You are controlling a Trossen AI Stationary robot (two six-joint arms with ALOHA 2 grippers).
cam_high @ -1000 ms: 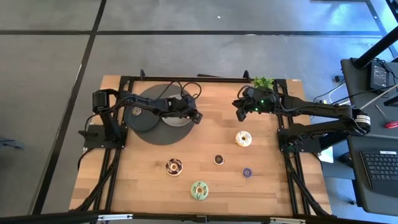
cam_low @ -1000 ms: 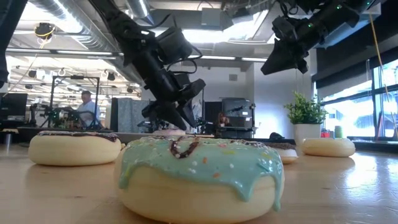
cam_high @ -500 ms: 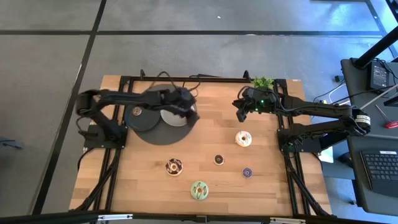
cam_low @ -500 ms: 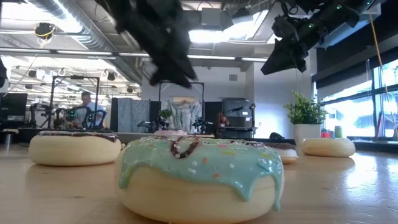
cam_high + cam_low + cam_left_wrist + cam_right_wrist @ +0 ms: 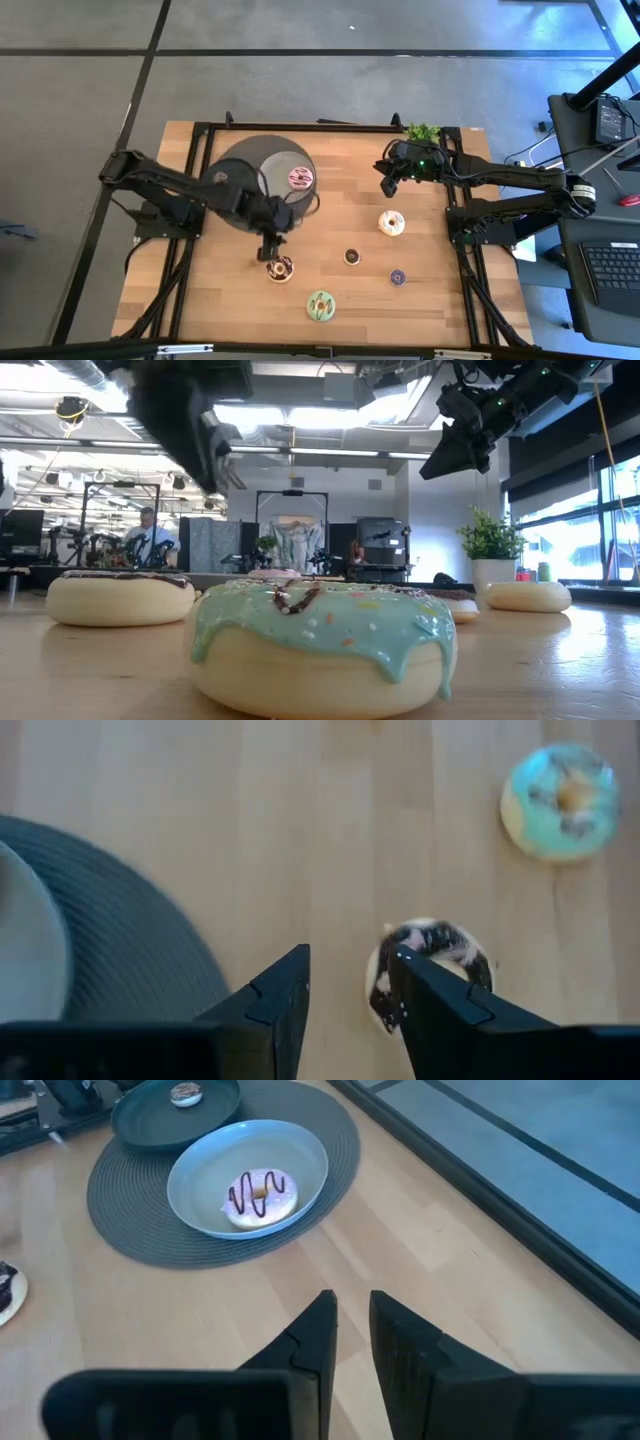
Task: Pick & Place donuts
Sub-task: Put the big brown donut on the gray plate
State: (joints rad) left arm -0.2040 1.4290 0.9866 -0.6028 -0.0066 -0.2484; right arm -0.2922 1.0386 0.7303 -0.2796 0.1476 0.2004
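Left jaws [image 5: 271, 248]: released, poised just above chocolate donut [image 5: 280, 267] on worktop [image 5: 340, 200]. Pink donut [image 5: 300, 178]: on grey plate [image 5: 283, 172]. Right jaws [image 5: 384, 180]: narrowly parted, empty, raised at the worktop's far side.

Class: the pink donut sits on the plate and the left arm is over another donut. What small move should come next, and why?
Probably lower the left tool onto the chocolate donut. Its fingers are open and empty just beside that donut, while the pink donut already rests on the grey plate. The right tool waits, raised.

Overhead view and table-level view share the green donut [image 5: 320, 306].
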